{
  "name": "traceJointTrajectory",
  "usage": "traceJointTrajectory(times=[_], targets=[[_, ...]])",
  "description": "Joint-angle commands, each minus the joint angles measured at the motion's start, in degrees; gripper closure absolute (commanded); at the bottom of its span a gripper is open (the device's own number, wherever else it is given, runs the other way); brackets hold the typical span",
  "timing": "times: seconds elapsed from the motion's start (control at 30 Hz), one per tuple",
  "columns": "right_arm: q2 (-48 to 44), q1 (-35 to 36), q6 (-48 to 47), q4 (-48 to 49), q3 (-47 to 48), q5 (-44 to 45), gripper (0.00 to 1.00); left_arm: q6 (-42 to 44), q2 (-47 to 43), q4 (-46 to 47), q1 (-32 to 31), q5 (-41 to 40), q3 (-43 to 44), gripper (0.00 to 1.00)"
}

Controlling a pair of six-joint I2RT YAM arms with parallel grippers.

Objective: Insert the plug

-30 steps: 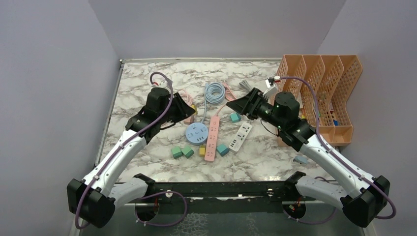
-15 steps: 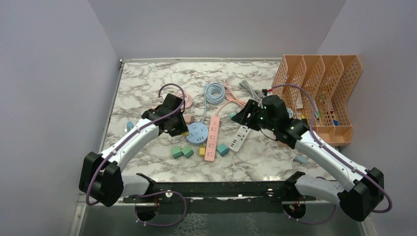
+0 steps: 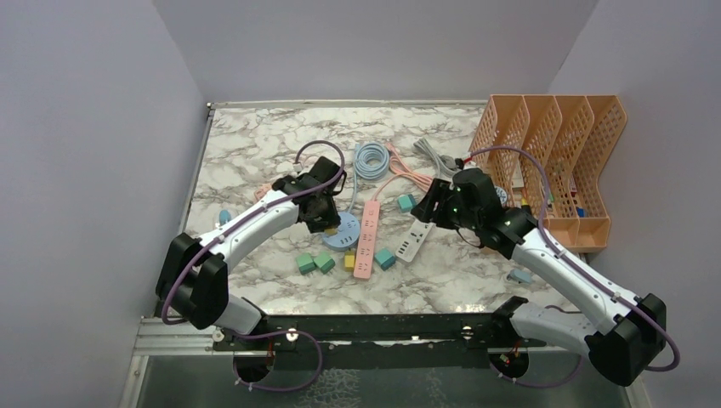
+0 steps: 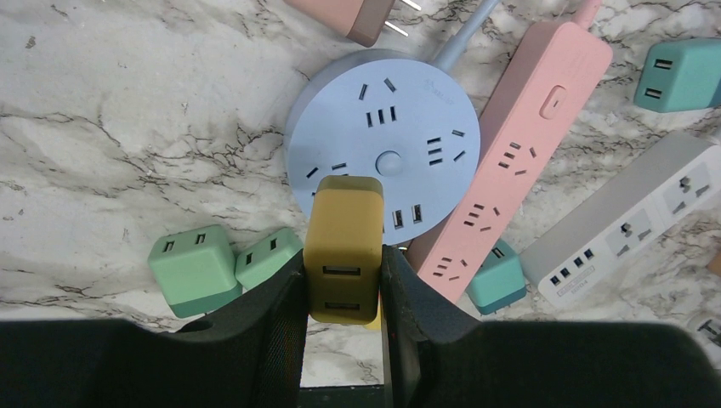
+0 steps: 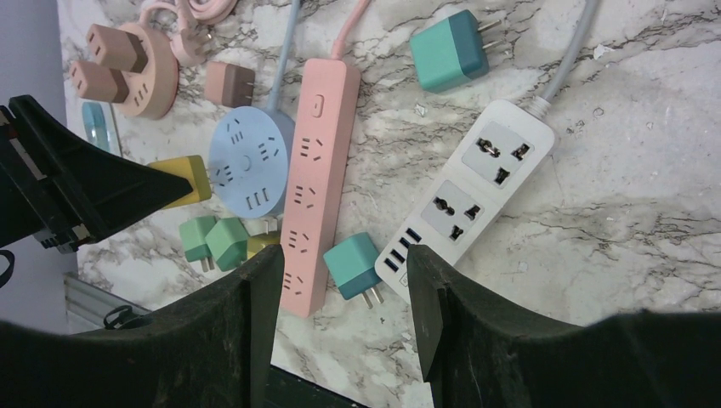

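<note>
Gripping the mustard plug adapter [image 4: 343, 225] over the round blue socket hub [image 4: 383, 127]'s near rim, the left gripper [image 4: 342, 265] is probably risking its hidden prongs missing their slots and jamming, while the right gripper [image 5: 340, 270] is hanging open nearby.

You see the whole worktop [image 3: 246, 153] from high above its near edge through the top camera, which faces down and away, while both wrist cameras look steeply down from close by, left nearest, and all three views share the round blue socket hub [image 4: 383, 161].
</note>
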Motion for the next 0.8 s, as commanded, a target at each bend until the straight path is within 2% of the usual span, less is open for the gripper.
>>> traceJointTrajectory(times=[0.0,0.77], targets=[[-0.3,-0.1,-0.8,2.6,-2.5,1.0,0.45,-2.1,1.7,-1.8,-2.4,-5.7,2.6,1.00],[2.3,-0.1,-3.2,2.9,-3.3,3.8,0.45,-3.8,8.5,-2.7,-3.6,-7.9,2.4,1.00]])
